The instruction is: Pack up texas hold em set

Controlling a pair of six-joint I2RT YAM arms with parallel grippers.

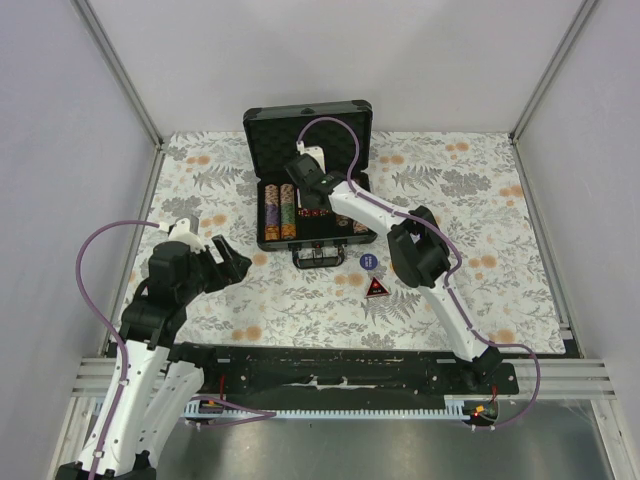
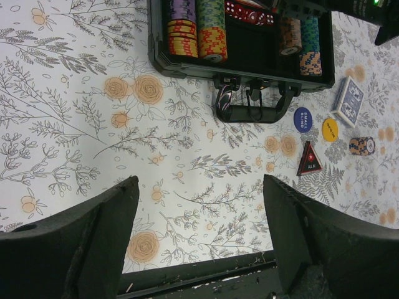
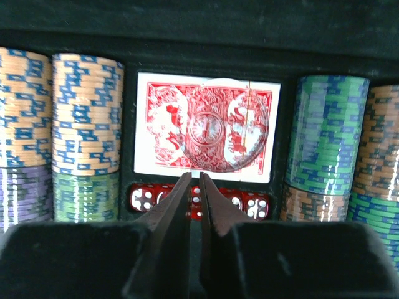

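Observation:
The dark grey briefcase point(image 1: 310, 118) stands open at the back of the table, with chip stacks point(image 1: 280, 208) in its left slots. My right gripper point(image 3: 194, 175) is down inside it, shut with only a slit between the fingers. Its tips sit at the near rim of a clear round disc point(image 3: 249, 140) lying on the red card deck point(image 3: 156, 112). A row of red dice point(image 3: 146, 198) lies just below, with chip rows point(image 3: 84, 106) on both sides. My left gripper point(image 2: 199, 187) hangs open over bare cloth, nothing between its fingers.
To the right of the case handle point(image 2: 252, 112) lie a blue deck point(image 2: 348, 101), a blue button point(image 2: 302, 118), a yellow button point(image 2: 330, 129), a red triangular marker point(image 2: 310, 159) and a short chip stack point(image 2: 361, 146). The black base rail point(image 1: 330, 365) runs along the near edge.

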